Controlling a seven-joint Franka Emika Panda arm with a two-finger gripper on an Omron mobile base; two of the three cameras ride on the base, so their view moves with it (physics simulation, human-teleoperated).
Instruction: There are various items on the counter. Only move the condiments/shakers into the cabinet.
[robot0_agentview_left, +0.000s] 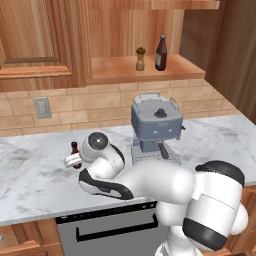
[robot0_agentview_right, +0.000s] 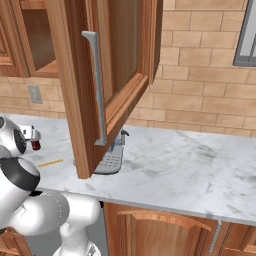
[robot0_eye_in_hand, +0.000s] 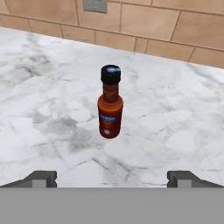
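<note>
Hand view: the tool (robot0_eye_in_hand: 112, 178) is fully open and empty, facing the upright sauce bottle (robot0_eye_in_hand: 110, 103) on the surface (robot0_eye_in_hand: 39, 96). Shaker (robot0_agentview_left: 140, 59) and brown bottle (robot0_agentview_left: 161, 53) stand in the cabinet (robot0_agentview_left: 115, 70).

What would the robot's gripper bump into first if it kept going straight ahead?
Most likely the small sauce bottle. It stands upright on the counter, centred ahead of the open gripper, with nothing between them. How far off it is is hard to judge.

I see the sauce bottle (robot0_eye_in_hand: 110, 103), black-capped, upright on the marble worktop (robot0_eye_in_hand: 175, 127); brown bottle (robot0_agentview_left: 161, 52) and pepper shaker (robot0_agentview_left: 140, 59) upright on the cabinet (robot0_agentview_left: 115, 70) shelf
</note>
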